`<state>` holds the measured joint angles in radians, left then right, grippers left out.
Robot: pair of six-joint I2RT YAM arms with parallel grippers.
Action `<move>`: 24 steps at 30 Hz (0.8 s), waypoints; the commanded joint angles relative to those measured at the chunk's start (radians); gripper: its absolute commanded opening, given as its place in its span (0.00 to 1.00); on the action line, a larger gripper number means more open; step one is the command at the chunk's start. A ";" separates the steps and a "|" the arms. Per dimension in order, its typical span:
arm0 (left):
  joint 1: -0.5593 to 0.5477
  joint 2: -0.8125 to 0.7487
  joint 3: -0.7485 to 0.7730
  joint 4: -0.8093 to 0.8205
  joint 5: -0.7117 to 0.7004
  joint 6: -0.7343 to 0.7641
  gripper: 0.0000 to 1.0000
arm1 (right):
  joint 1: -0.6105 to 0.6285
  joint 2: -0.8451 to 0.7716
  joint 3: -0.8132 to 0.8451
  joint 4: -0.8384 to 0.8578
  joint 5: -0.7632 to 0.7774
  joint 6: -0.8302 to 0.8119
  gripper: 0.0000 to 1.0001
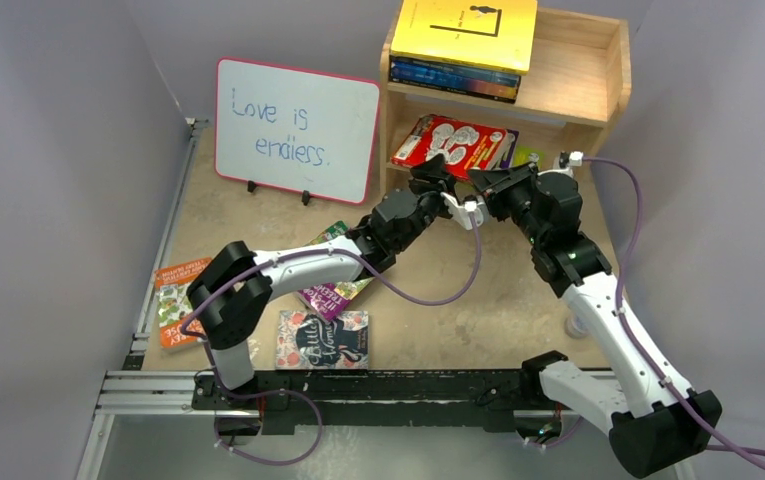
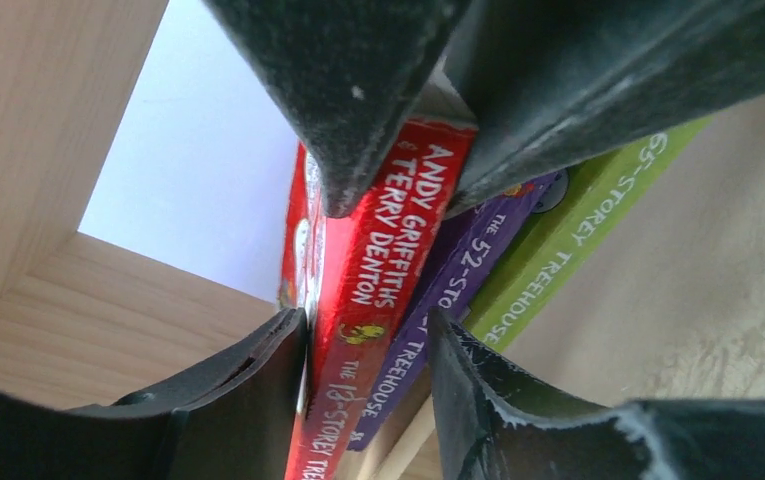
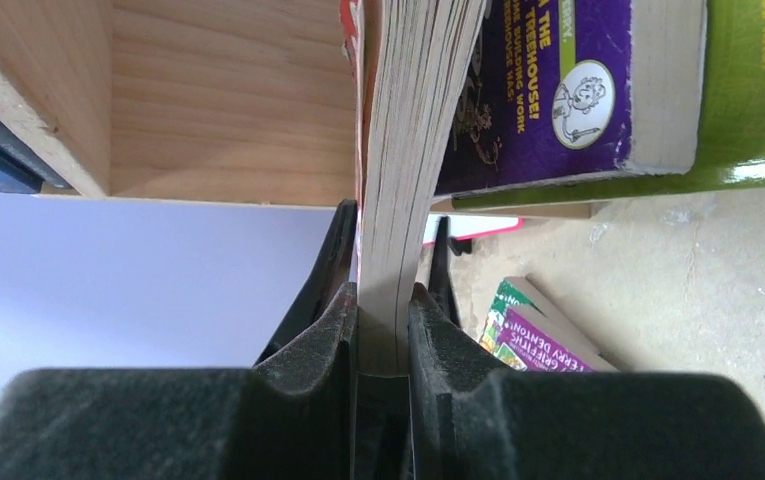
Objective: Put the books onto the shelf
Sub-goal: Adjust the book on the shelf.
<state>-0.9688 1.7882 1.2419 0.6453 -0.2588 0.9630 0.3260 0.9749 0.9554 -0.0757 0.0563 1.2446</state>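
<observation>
Right gripper clamped on red book, at mouth of shelf lower tier, atop purple book and green book. Left gripper fingers apart, straddling red spine, contact unclear. I'd close left fingers on the spine, then let go with the right. Shelf depth behind hidden; more books lie on table.
</observation>
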 commanded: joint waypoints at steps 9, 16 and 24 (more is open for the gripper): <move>0.034 0.022 0.105 -0.015 -0.056 0.003 0.00 | -0.012 -0.030 0.076 -0.001 -0.007 -0.038 0.40; 0.035 -0.022 0.129 -0.003 -0.189 -0.262 0.00 | -0.013 -0.134 0.041 -0.030 0.090 -0.073 0.70; 0.068 -0.054 0.165 -0.040 -0.263 -0.542 0.00 | -0.013 -0.160 0.015 -0.091 0.254 -0.148 0.74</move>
<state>-0.9203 1.8000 1.3533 0.5781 -0.4709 0.6460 0.3183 0.8082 0.9867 -0.1474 0.1959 1.1500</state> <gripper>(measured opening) 0.184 0.726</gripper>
